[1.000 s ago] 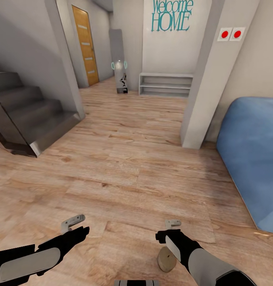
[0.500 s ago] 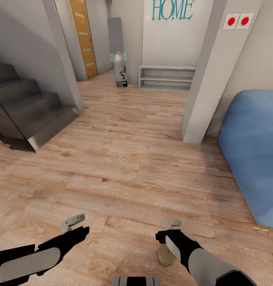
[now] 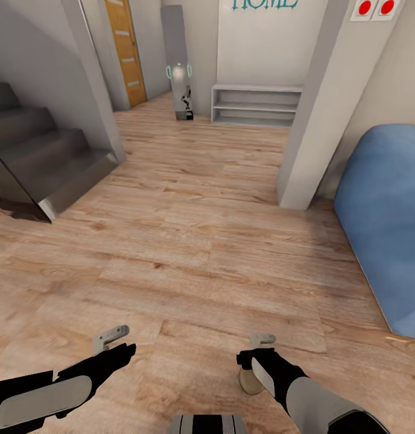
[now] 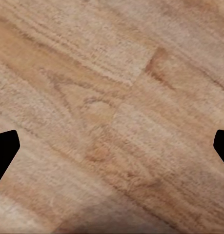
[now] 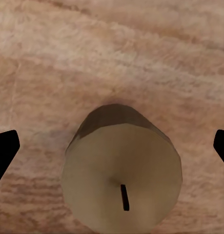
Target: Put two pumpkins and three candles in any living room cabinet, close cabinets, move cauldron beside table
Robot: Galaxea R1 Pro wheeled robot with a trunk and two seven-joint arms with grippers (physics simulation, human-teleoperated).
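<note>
A tan-olive candle (image 3: 250, 381) stands upright on the wooden floor, partly hidden behind my right wrist in the head view. The right wrist view looks straight down on the candle (image 5: 122, 183), showing its flat top and short dark wick. My right gripper (image 3: 263, 340) hangs above it, open, with its dark fingertips (image 5: 4, 151) wide apart and nothing between them. My left gripper (image 3: 111, 339) is open over bare floor planks (image 4: 112, 97). The pumpkins, cabinet, cauldron and table are out of view.
A blue sofa (image 3: 382, 223) fills the right side. A white pillar (image 3: 316, 120) stands ahead on the right, and grey stairs (image 3: 44, 157) rise at the left. Beyond are a low grey shelf (image 3: 256, 105) and an orange door (image 3: 126, 54).
The whole picture has slid upward, so the camera has tilted or moved. The candle now sits a little closer under my right gripper. Both grippers look unchanged.
</note>
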